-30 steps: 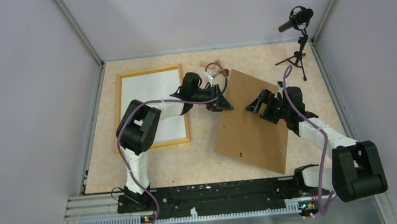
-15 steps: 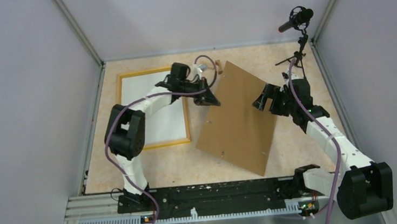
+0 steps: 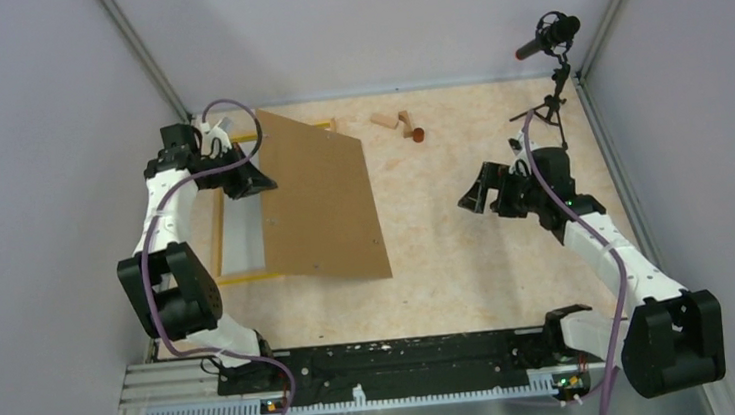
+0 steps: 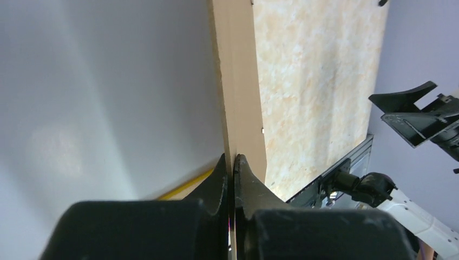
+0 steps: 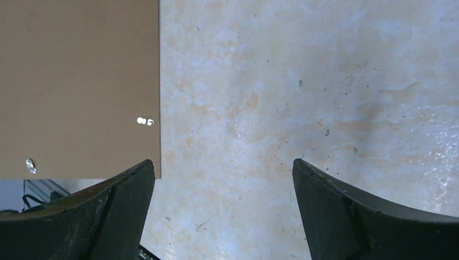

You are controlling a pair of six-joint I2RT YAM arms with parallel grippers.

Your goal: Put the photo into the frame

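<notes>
Stretches the left arm far toward the back left corner of the desk (image 3: 471, 289), elbow folded close to the side wall and wrist turned in toward the middle. Clamps the left claw (image 3: 259, 183) shut on the left edge of the brown board (image 3: 323, 201) and holds that board tilted over the frame (image 3: 216, 226). Bends the right arm at the elbow and points the right claw (image 3: 473, 198) leftward above bare desk, spread wide, gripping nothing, well apart from the board. Shows from above how the yellow frame lies flat at the back left of the desk, mostly covered by the board, with its left rail, a near strip and a far corner peeking out, and a white sheet (image 3: 241, 241) inside it just under the left claw. Shows no printed picture on that sheet. Reveals only at the left wrist the pinch itself: both fingers (image 4: 219, 179) pressed against the board's thin edge, a sliver of yellow rail beside them. Catches at the right wrist alone one corner of the board with two small metal clips (image 5: 145, 121), to the left of the open fingers and not touching them.
</notes>
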